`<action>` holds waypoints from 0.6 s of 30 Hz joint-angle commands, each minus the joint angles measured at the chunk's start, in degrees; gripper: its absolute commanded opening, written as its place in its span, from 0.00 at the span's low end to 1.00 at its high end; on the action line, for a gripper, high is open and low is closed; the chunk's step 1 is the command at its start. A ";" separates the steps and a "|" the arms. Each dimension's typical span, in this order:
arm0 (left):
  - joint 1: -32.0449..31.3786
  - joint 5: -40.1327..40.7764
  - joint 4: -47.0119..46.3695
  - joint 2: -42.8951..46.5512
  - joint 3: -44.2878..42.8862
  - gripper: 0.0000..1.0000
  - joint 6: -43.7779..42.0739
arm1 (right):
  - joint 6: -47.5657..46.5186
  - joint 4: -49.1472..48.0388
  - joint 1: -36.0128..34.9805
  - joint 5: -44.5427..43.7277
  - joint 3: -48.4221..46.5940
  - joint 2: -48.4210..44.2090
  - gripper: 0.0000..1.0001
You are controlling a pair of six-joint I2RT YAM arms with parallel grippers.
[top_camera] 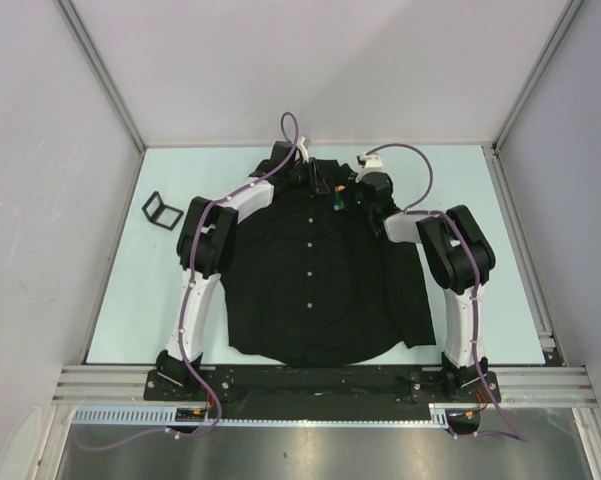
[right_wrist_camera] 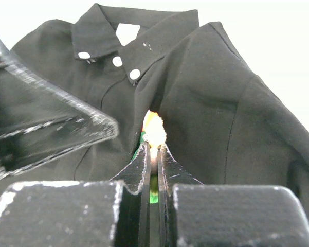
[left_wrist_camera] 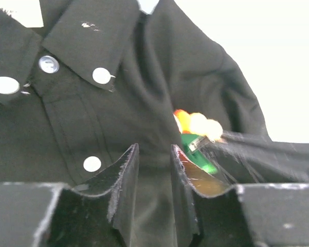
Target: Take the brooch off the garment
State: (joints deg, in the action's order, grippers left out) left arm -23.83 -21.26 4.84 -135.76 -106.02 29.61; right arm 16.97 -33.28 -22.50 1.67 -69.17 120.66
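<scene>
the garment [top_camera: 310, 290] lies flat and face up on the pale table [top_camera: 120, 300], collar [right_wrist_camera: 139, 36] at the far end, and the brooch [right_wrist_camera: 154, 131] sits high on the chest, just to the right of the button row and a little below the collar. the right gripper [right_wrist_camera: 154, 154] is clenched on it: its two fingers are pressed close together with the coloured petals caught edge-on between them, the yellow part showing above the tips. the left gripper [left_wrist_camera: 153, 164] hangs just beside it, over the placket, with its jaws part-way apart and nothing clearly caught between them. to my eye the brooch is a small, light, soft thing, likely fuzzy on its faces, so a pinch on the rim like this one looks like the right hold, though it could twist or pop free if tugged sideways. the shirt is soft and limp and will lift with the pin, not resist, so i'd say the cloth right next to the brooch needs pressing down or pinching by the left fingers [left_wrist_camera: 126, 172]. i can't see the fastening behind it.
</scene>
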 commanded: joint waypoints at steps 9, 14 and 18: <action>4.15 -0.98 5.79 -6.18 -6.21 0.25 5.29 | -24.78 13.41 -10.89 -29.17 -10.99 2.03 0.00; 5.03 -2.21 5.97 -6.88 -6.48 0.19 6.52 | -31.64 14.11 -12.74 -33.04 -13.27 4.40 0.00; 5.20 -2.12 5.97 -6.79 -6.31 0.19 6.52 | -36.04 14.47 -13.62 -34.80 -14.50 5.90 0.00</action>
State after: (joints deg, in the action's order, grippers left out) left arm -19.33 -23.35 9.19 -141.80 -110.39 35.20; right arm -11.81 -19.59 -35.40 -27.83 -80.95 125.19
